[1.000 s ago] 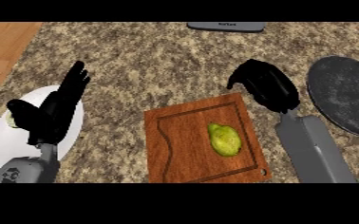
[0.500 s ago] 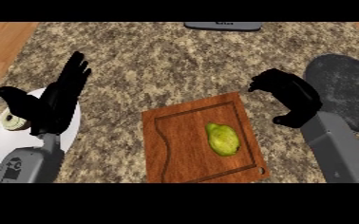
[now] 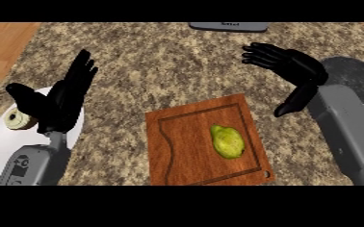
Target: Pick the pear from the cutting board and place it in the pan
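Pear (image 3: pixel 227 142) lies on the board (image 3: pixel 181 144), nearer its right edge, untouched. Board sits at the counter's (image 3: pixel 163 62) near edge. My right hand (image 3: pixel 293 67) is beyond the board's far right corner, fingers spread, beside the pan (image 3: pixel 350 72). My left hand (image 3: pixel 62 103) is open, fingers up, over the plate (image 3: pixel 14 143) at the left edge.

pear (image 3: pixel 227 142) on cutting board (image 3: pixel 181 149); pan (image 3: pixel 350 69) right of it, farther back; plate (image 3: pixel 21 142) left of it

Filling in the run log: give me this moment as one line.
pear: on cutting board, untouched | right hand: open, beyond board's right corner | left hand: open, resting left | pan: right edge
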{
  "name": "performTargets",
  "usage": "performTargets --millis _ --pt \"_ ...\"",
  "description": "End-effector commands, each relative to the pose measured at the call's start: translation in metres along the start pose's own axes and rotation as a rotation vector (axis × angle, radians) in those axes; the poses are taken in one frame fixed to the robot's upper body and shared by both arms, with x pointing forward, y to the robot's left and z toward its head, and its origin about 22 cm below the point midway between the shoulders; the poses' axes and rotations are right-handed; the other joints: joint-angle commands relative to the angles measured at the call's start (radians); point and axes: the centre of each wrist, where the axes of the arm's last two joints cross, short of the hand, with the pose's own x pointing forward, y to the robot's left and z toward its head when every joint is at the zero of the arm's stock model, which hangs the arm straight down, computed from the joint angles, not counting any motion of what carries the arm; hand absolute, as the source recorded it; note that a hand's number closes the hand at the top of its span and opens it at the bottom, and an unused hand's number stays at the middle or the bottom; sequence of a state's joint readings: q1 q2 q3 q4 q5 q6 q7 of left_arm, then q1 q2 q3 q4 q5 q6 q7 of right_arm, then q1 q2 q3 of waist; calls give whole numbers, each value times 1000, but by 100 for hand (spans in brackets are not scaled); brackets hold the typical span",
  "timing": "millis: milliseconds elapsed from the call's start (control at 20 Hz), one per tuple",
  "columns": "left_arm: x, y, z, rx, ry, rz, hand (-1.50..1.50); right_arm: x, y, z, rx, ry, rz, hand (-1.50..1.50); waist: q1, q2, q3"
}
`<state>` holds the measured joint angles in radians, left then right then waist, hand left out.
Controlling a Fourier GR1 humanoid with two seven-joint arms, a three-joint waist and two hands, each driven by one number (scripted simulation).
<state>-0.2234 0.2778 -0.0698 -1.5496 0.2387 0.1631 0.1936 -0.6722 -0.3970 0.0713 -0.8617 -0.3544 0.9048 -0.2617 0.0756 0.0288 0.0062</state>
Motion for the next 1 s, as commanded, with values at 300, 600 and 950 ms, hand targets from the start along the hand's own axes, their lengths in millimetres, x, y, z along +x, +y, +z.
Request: performTargets --millis 300,600,950 --pt "-10 -8 2 4 -5 -2 0 28 26 -61 398 36 255 -150 -3 -3 -2" --pt "1 7 -1 3 -1 -4 0 29 50 -71 625 163 370 -150 -2 -3 -1" --pt "2 2 -6 12 1 -8 0 42 44 -57 673 107 514 -150 -23 -5 -2"
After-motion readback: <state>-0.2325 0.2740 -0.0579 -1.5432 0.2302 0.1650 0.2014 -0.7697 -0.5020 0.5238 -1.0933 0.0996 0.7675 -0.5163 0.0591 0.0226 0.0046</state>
